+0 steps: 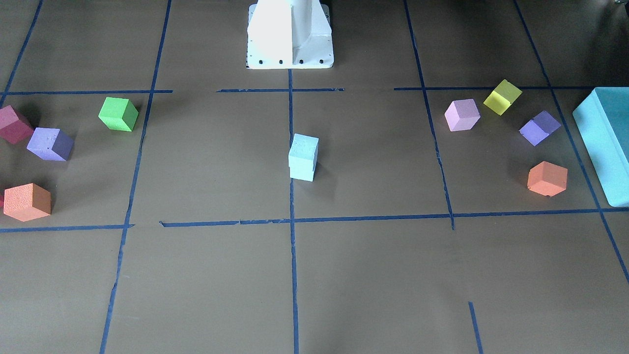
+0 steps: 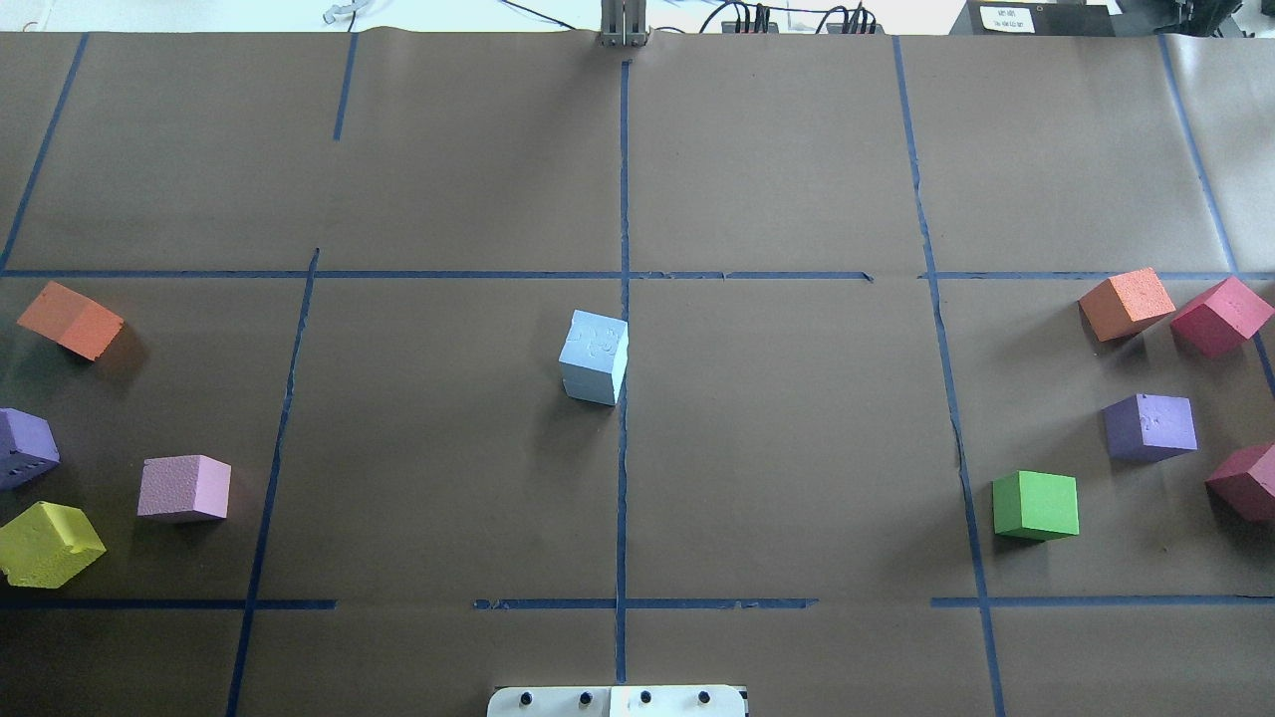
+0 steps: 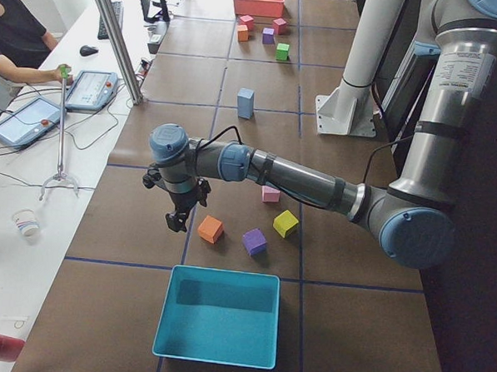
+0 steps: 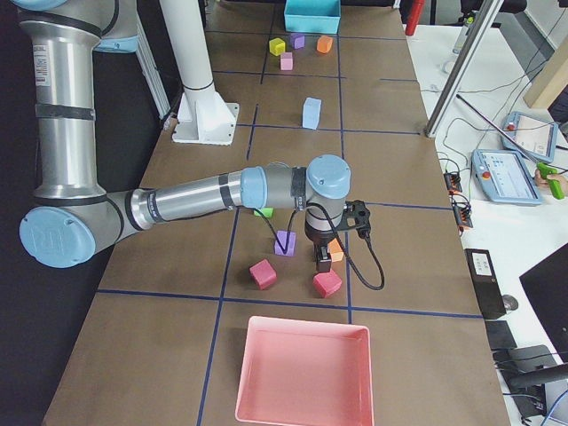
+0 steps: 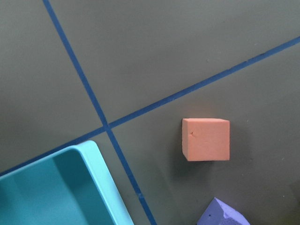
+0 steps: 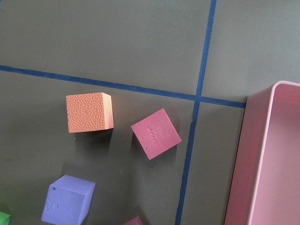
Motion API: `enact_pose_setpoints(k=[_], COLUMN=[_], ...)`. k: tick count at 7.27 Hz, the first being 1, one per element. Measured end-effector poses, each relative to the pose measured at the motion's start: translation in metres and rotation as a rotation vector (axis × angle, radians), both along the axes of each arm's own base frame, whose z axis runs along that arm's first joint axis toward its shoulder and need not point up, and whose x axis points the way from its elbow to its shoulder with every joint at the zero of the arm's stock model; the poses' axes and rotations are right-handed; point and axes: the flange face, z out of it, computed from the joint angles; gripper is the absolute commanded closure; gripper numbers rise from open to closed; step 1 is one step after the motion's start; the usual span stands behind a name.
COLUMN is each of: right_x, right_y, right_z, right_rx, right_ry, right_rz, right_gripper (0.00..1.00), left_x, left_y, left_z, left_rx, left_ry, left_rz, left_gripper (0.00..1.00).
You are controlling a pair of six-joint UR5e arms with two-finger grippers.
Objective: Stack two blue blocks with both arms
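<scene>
The two blue blocks stand stacked at the table's centre, the upper one [image 1: 303, 146] on the lower one [image 1: 301, 172], slightly skewed; the stack also shows in the overhead view [image 2: 595, 344]. No gripper touches it. My left gripper [image 3: 177, 220] hangs far from the stack, above the table beside an orange cube [image 3: 210, 229] near the turquoise box. My right gripper [image 4: 324, 262] hangs at the other end, over an orange cube [image 6: 89, 112] and a red cube [image 6: 155, 133]. Both show only in the side views, and they are open. No fingers show in the wrist views.
The turquoise box [image 1: 607, 142] lies at the left arm's end, with pink, yellow, purple and orange cubes near it. A pink tray [image 4: 302, 373] lies at the right arm's end, with green, purple, red and orange cubes. The white pedestal [image 1: 290, 34] stands behind the centre.
</scene>
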Motion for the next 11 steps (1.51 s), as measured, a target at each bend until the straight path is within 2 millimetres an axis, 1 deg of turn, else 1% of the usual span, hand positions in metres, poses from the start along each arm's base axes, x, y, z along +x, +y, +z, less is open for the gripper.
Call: enact_pose_setpoints(k=[1, 2, 4, 5, 7, 8, 11], right_x=[0.0, 0.0, 0.0, 0.0, 0.0, 0.0, -0.002], right_y=[0.001, 0.003, 0.005, 0.004, 0.004, 0.004, 0.004], right_z=[-0.001, -0.002, -0.001, -0.002, -0.002, -0.003, -0.005], right_rx=[0.001, 0.003, 0.004, 0.007, 0.012, 0.012, 0.016], right_ry=[0.0, 0.0, 0.004, 0.006, 0.007, 0.007, 0.002], right_rz=[0.0, 0.0, 0.0, -0.001, -0.001, -0.001, -0.003], right_gripper=[0.0, 0.0, 0.0, 0.0, 0.0, 0.0, 0.0], left_x=[-0.002, -0.003, -0.004, -0.006, -0.009, -0.009, -0.011], left_y=[0.005, 0.009, 0.017, 0.022, 0.036, 0.039, 0.039], left_z=[0.008, 0.01, 0.009, 0.009, 0.028, 0.032, 0.035], left_rx=[-0.019, -0.044, -0.11, -0.115, -0.08, -0.047, -0.02], left_ry=[-0.001, -0.001, -0.001, -0.001, 0.005, 0.009, -0.003], left_rz=[-0.008, -0.03, -0.106, -0.129, -0.145, -0.147, -0.151], left_gripper=[0.0, 0.0, 0.0, 0.0, 0.0, 0.0, 0.0])
